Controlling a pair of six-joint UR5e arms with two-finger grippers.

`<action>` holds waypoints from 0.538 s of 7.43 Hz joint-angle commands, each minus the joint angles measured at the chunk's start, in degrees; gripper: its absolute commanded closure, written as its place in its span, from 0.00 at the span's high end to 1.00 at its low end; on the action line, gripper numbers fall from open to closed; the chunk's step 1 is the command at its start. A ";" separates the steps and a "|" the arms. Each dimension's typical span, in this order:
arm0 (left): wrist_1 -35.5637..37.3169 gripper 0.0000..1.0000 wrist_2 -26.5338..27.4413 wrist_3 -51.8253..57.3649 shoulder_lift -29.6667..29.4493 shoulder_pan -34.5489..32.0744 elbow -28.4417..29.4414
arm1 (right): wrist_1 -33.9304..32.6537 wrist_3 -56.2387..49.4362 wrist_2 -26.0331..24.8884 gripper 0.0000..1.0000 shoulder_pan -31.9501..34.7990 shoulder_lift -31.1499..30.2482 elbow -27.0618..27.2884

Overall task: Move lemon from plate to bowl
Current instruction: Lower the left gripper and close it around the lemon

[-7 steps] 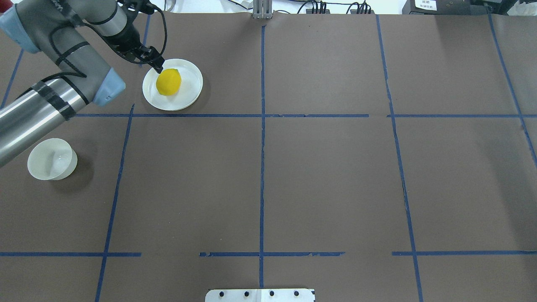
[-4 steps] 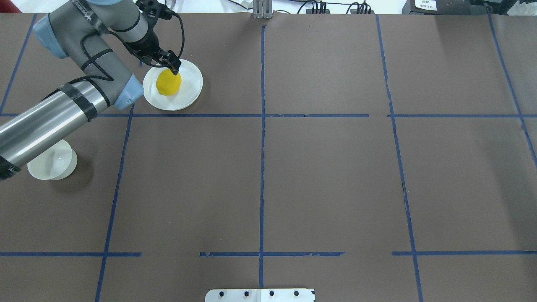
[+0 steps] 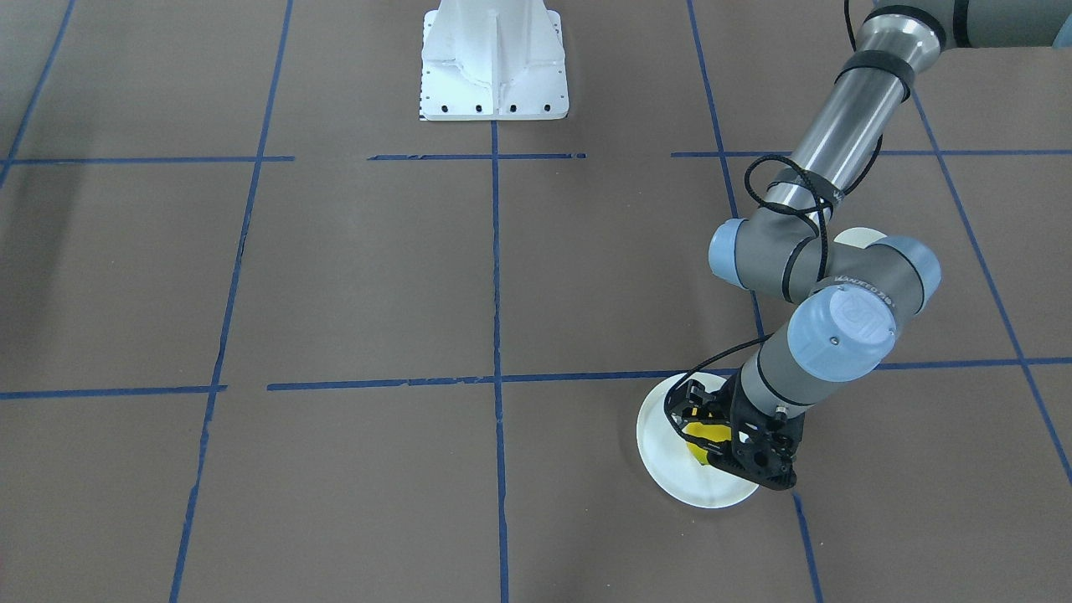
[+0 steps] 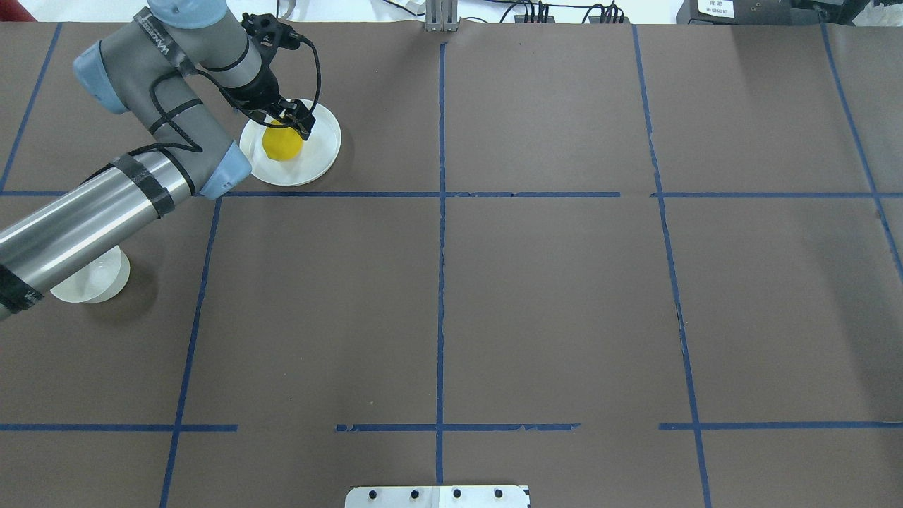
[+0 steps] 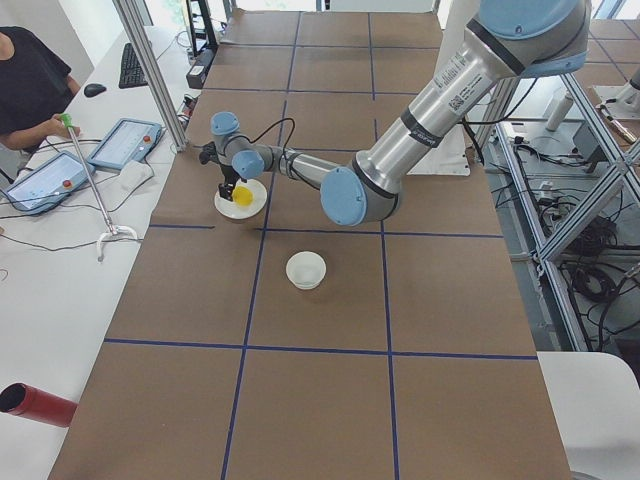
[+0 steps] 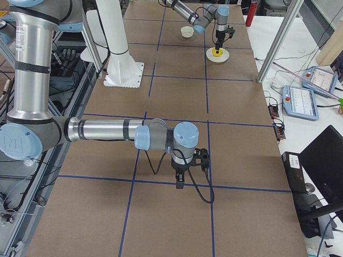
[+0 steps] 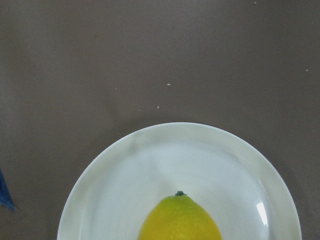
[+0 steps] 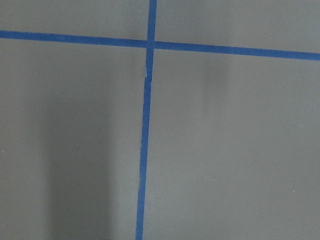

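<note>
The yellow lemon [image 4: 281, 145] lies on the flat white plate [image 4: 321, 159] at the table's far left. My left gripper [image 4: 291, 125] is open, tilted down over the lemon's far end, its fingers on either side of the fruit in the front-facing view [image 3: 710, 435]. The left wrist view shows the lemon's greenish tip [image 7: 180, 220] on the plate [image 7: 125, 165]. The small deep white bowl [image 4: 95, 279] stands nearer the robot, partly hidden under the left forearm, and shows whole in the exterior left view [image 5: 306, 269]. My right gripper [image 6: 182, 184] shows only in the exterior right view, low over bare table; I cannot tell whether it is open or shut.
Blue tape lines [image 4: 441, 212] divide the brown table cover. The white robot base mount [image 3: 494, 59] stands at the robot's edge. An operator [image 5: 25, 85], tablets [image 5: 120, 142] and a red cylinder [image 5: 35, 404] are beside the table's far side.
My left arm has shifted a little sideways and the gripper has come down closer to the lemon. The lemon, the plate and the bowl have not moved.
</note>
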 commanded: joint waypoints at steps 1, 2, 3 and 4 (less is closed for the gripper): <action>-2.25 1.00 0.08 -1.07 1.27 0.78 0.03 | 0.00 0.00 0.00 1.00 0.00 0.00 0.00; -2.62 1.00 0.08 -1.34 1.19 1.04 0.64 | 0.00 0.00 0.00 1.00 0.00 0.00 0.00; -2.62 1.00 0.08 -1.25 1.28 1.13 0.82 | 0.00 0.00 0.00 1.00 0.00 0.00 0.00; -2.71 1.00 0.16 -1.25 1.28 1.22 1.52 | 0.00 0.00 0.00 1.00 0.00 0.00 0.00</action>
